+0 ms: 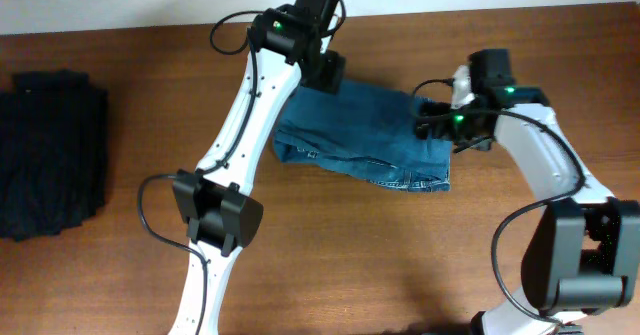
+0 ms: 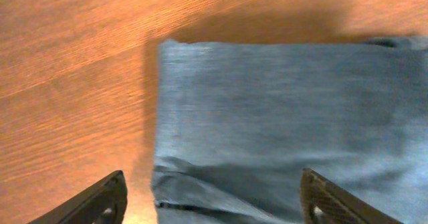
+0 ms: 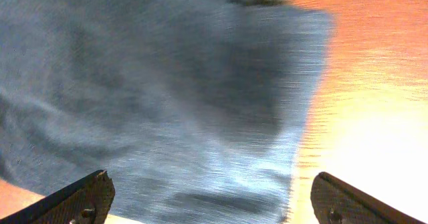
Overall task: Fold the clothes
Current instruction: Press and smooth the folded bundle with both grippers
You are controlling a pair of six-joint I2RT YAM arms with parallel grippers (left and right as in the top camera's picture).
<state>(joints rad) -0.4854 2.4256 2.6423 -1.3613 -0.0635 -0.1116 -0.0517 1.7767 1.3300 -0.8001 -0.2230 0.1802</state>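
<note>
Jeans [image 1: 370,135] lie part-folded near the far edge of the counter [image 1: 400,265]. The left gripper [image 2: 211,196] and right gripper [image 3: 210,198] hover wide open and empty. Next, likely: pinch one end.

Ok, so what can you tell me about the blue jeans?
The jeans are medium-blue denim, folded into a thick, roughly rectangular bundle, with stitched seams showing along the near edge. They lie flat on the brown wooden table, a bit wrinkled. The left gripper hangs open over their far-left corner, and the right gripper hangs open over their right end. Neither visibly pinches the cloth.
</note>
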